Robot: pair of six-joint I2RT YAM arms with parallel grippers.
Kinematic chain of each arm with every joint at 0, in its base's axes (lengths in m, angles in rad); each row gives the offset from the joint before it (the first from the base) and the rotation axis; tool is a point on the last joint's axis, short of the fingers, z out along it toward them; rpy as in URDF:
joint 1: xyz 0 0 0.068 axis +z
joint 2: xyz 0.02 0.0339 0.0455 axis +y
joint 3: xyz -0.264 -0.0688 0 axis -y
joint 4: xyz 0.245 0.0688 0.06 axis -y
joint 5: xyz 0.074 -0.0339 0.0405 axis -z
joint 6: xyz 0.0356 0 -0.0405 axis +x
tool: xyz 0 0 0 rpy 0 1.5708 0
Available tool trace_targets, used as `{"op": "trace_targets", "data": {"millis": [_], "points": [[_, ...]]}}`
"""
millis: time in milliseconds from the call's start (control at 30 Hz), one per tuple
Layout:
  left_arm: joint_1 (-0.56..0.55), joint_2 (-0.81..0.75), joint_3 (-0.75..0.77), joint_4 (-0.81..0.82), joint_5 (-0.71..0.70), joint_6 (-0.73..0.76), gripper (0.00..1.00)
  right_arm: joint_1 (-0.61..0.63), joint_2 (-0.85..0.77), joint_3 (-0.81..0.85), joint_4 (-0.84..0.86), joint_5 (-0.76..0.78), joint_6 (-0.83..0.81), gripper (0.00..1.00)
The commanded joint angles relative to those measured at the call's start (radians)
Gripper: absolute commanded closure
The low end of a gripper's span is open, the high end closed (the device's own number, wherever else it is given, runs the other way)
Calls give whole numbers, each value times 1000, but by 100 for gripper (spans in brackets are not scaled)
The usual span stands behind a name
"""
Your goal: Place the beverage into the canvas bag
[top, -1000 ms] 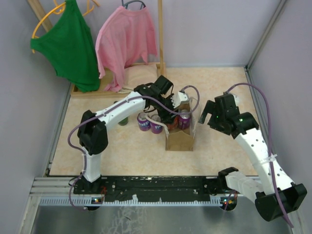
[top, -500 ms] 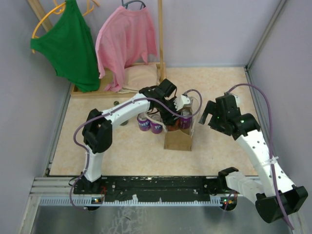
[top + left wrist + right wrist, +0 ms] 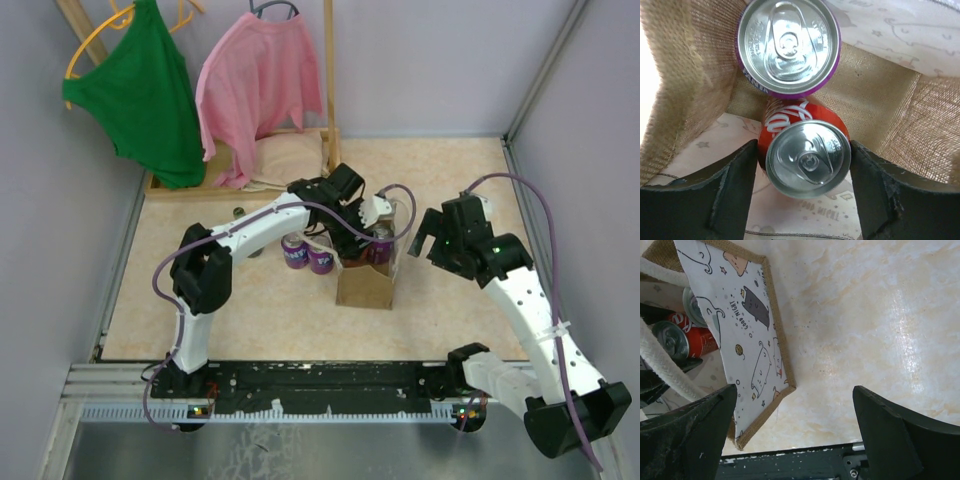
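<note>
The canvas bag [image 3: 368, 287] stands upright mid-table, tan with pale loop handles. My left gripper [image 3: 362, 238] reaches down into it. In the left wrist view a red can [image 3: 807, 160], the beverage, sits tilted between the two black fingers [image 3: 735, 195], which lie against its sides well above the bag's tan floor. A purple can [image 3: 788, 45] stands inside beside it, against the burlap wall [image 3: 690, 75]. My right gripper [image 3: 425, 235] hovers open just right of the bag; its view shows the bag's printed side [image 3: 747, 315], the red can [image 3: 687, 342] and bare table between its fingers.
Two purple cans [image 3: 294, 252] [image 3: 320, 258] stand on the table left of the bag. A wooden rack at the back holds a green shirt [image 3: 145, 95] and a pink shirt [image 3: 262, 85], with folded beige cloth [image 3: 290, 155] below. Walls enclose the table.
The left arm has stretched further right and its gripper has settled deeper over the bag with the red can. The right arm has barely moved.
</note>
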Motion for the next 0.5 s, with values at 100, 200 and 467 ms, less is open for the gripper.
{"op": "trace_targets", "data": {"millis": [100,200,467], "points": [[-1,-66,8,73,-48,-30,0,-9,-13,1,32,-10,6,1],[-1,-80,10,82,-54,-36,0,-9,-4,8,35,-13,1,1],[-3,-172,30,99,-47,-67,0,-9,13,23,36,-18,-8,1]]}}
